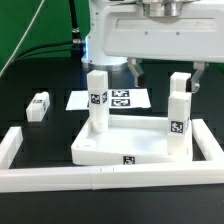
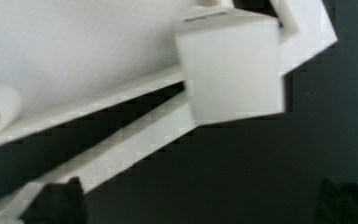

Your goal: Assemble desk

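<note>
Only unreadable black-and-white tags [image 1: 99, 98]; no legible text.

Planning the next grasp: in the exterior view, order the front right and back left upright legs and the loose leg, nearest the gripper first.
1. Right upright leg (exterior view's right), just below the gripper.
2. Left upright leg, across the tabletop.
3. Loose leg, exterior view's far left.

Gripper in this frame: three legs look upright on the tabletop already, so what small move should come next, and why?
Probably lift clear and swing toward the loose leg lying on the table at the exterior view's left. The gripper looks open and holds nothing, three legs stand upright at corners of the tabletop, and one corner appears unfilled.
</note>
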